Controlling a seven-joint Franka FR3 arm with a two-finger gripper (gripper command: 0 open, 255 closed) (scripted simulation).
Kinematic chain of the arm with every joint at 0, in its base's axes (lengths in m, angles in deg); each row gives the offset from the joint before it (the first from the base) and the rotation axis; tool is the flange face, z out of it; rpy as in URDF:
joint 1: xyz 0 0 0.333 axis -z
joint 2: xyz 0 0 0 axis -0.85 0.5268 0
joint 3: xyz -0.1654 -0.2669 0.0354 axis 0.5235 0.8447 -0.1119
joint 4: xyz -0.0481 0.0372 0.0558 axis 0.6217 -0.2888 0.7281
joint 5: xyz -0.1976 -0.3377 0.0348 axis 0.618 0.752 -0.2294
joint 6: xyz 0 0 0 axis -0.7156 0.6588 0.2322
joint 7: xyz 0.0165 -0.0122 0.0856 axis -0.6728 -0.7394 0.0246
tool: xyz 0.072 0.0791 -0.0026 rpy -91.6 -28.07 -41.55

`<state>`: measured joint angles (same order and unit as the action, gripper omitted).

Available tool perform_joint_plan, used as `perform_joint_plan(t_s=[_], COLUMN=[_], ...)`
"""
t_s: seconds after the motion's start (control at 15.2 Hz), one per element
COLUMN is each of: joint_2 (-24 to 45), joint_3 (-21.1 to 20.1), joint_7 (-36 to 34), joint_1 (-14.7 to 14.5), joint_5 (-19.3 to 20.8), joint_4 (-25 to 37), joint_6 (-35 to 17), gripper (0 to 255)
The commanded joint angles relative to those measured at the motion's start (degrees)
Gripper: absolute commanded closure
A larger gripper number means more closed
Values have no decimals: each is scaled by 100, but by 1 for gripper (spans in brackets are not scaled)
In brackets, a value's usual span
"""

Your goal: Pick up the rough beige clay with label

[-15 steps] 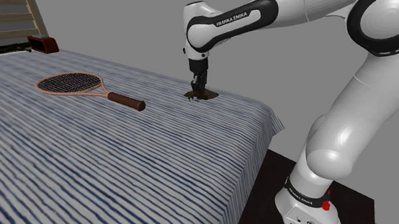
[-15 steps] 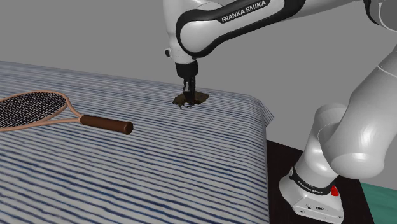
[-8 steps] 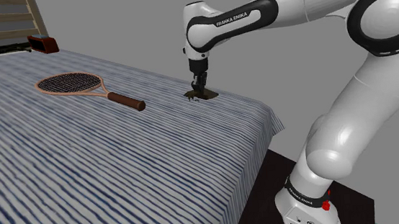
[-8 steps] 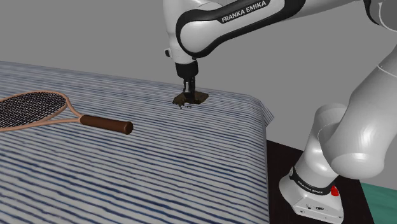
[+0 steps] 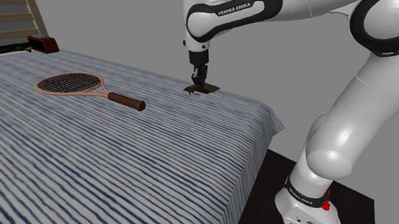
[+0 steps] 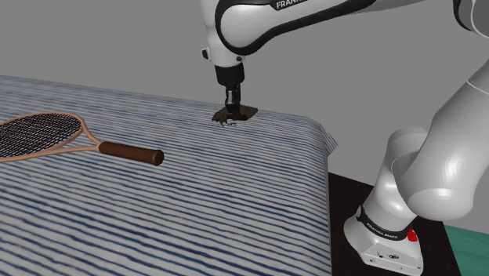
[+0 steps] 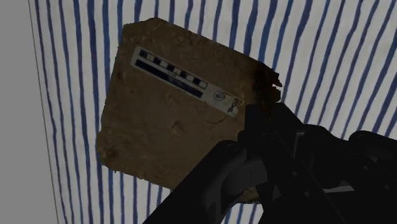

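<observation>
The clay (image 7: 164,124) is a flat, rough, brown-beige slab with a white label (image 7: 184,79) carrying blue and black marks. My black gripper (image 7: 251,151) is shut on one edge of it, near a ragged corner. In the shoulder view the gripper (image 5: 199,83) points straight down and holds the slab (image 5: 202,90) a little above the striped bedspread (image 5: 122,156), close to the bed's far corner. The second exterior view shows the slab (image 6: 234,115) hanging slightly tilted under the gripper (image 6: 230,107).
A tennis racket (image 5: 81,85) with a dark brown handle (image 6: 129,152) lies on the bedspread towards the shoulder view's left. A slatted headboard (image 5: 4,19) and a red-brown object (image 5: 43,43) stand at the far left. The bed's edge (image 5: 264,125) drops off beside the robot's base (image 5: 306,207).
The arm has risen a little, and the clay has come up off the bedspread with the gripper. The racket has not moved.
</observation>
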<state>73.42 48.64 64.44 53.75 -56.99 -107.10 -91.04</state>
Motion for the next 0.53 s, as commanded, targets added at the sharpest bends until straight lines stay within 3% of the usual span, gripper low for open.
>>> perform_joint_plan(t_s=[0.0,0.46], joint_2=[-5,-12], joint_3=[0,-7], joint_7=[16,55], joint_1=[0,-3], joint_5=[-4,-13], joint_4=[157,687], joint_6=[163,700], gripper=[255,255])
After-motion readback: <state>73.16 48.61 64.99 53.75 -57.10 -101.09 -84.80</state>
